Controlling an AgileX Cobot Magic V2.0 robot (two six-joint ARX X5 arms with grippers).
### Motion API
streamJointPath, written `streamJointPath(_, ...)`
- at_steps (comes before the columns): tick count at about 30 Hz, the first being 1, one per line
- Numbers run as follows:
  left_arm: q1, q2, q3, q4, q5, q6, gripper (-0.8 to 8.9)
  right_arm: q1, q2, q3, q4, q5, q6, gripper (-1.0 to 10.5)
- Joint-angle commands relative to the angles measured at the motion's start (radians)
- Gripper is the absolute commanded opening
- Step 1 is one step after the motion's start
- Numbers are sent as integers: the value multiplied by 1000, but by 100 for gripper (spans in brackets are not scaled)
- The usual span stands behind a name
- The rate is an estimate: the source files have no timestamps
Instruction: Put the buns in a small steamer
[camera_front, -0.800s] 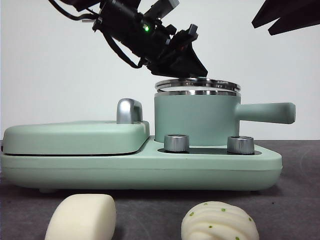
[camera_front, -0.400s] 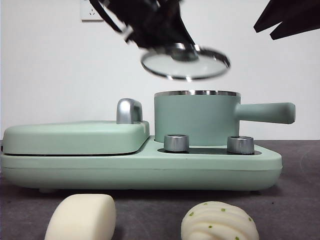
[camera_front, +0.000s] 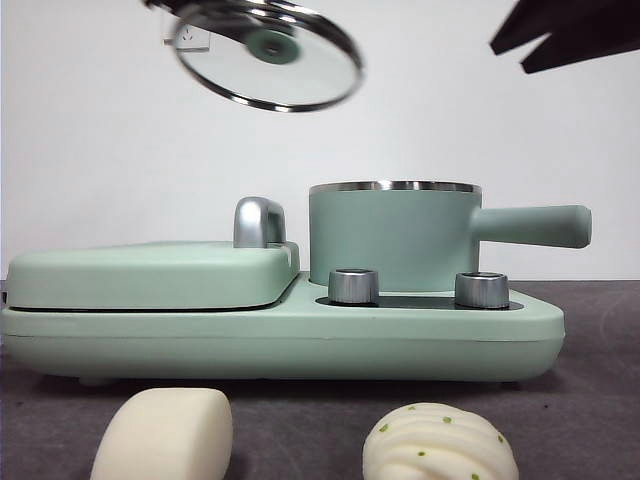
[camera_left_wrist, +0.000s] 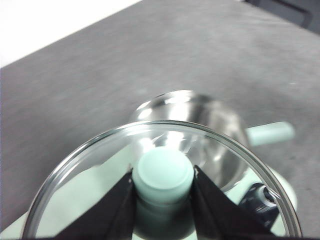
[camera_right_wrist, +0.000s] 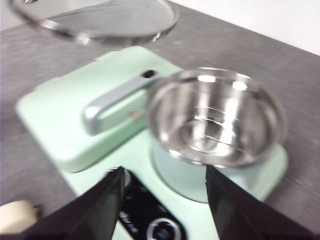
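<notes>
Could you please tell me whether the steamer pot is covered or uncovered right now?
Uncovered. The left end effector holds the glass lid by its knob, high above the griddle, and the small steamer shows its bare steel inside.

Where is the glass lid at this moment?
In the front view the glass lid hangs tilted in the air, up and left of the open pot, above the griddle; the left gripper holds its green knob.

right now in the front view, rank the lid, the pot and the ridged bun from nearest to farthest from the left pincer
1. Lid: clamped by its knob in the left pincer, raised high, left of the pot.
2. Pot: open, below and right of the lid.
3. Ridged bun: on the table in front of the cooker, lowest in view.
</notes>
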Motion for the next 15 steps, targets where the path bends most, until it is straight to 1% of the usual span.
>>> streamJointPath(1, 35, -55, 3, -12, -12, 1, 16, 76, 11, 18, 10, -3, -57, 258)
streamJointPath(5, 108, -123, -19, -66, -16, 3, 16, 205, 44, 18, 10, 18, -93, 274)
streamJointPath(10, 183, -215, -82, -72, -16, 5, 16, 366, 128, 18, 19, 61, -93, 286)
streamJointPath(13, 217, -272, -138, -71, -16, 5, 16, 445, 188, 18, 48, 85, -93, 290)
streamJointPath(15, 233, -305, -170, -72, -16, 5, 16, 482, 225, 18, 64, 88, -93, 313)
